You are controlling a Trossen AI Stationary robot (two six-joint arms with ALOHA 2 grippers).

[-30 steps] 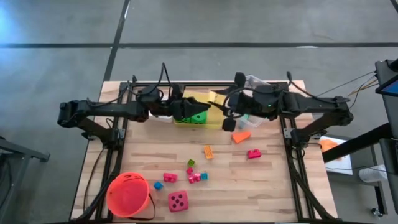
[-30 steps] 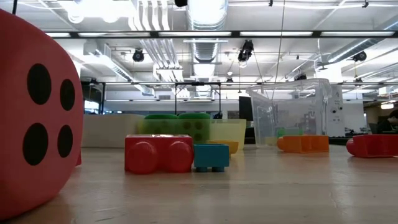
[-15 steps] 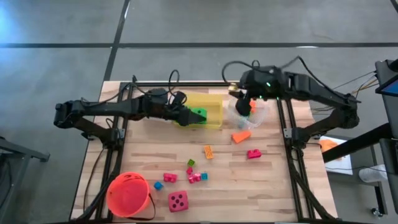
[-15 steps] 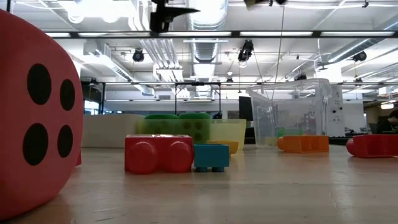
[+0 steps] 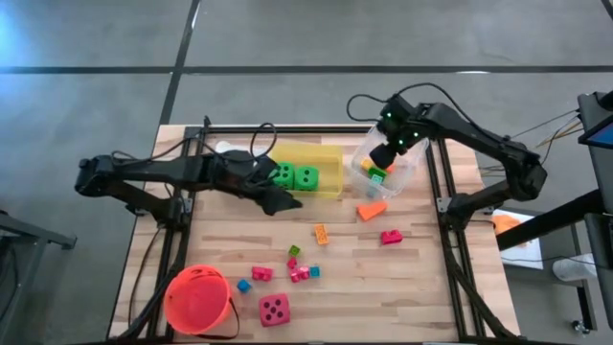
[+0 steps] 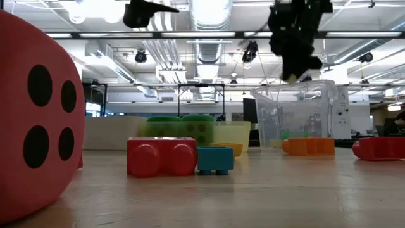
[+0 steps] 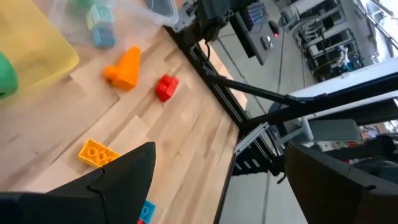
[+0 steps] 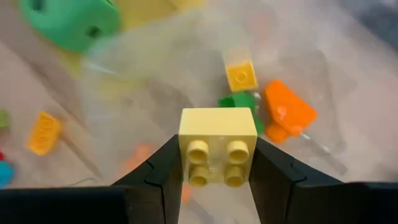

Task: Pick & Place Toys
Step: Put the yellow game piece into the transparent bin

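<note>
My right gripper (image 5: 381, 158) hangs over the clear bin (image 5: 402, 177), shut on a pale yellow block (image 8: 217, 134). The bin holds a yellow block (image 8: 240, 76), a green one (image 8: 239, 102) and an orange one (image 8: 286, 115). My left gripper (image 5: 281, 202) is open and empty just near of the yellow bin (image 5: 326, 153), where two green dice (image 5: 294, 176) lie. The orange wedge (image 5: 372, 209), a red block (image 5: 390, 237), a yellow-orange block (image 5: 321, 233) and several small blocks (image 5: 300, 273) lie on the table. The pink-red die (image 5: 274, 309) rests near the front edge. My right gripper pinches the pale yellow block by two opposite side faces (image 8: 184, 146) between its two fingers, one finger (image 8: 163, 171) on each side. The fingers point down from above. The block is lifted clear above the clear bin, its studded face toward the wrist camera.
The orange-red bucket (image 5: 198, 299) stands at the near left corner. A black frame (image 5: 436, 206) runs along the table's sides. In the low view the pink-red die (image 6: 38, 114), a red block (image 6: 161, 156) and a blue block (image 6: 215, 159) stand closest.
My right gripper has carried the pale yellow block from the table's middle toward the far right, over the clear bin, and come lower. My left gripper has drawn back from the yellow bin toward the near edge, leaving the green die in the bin.
</note>
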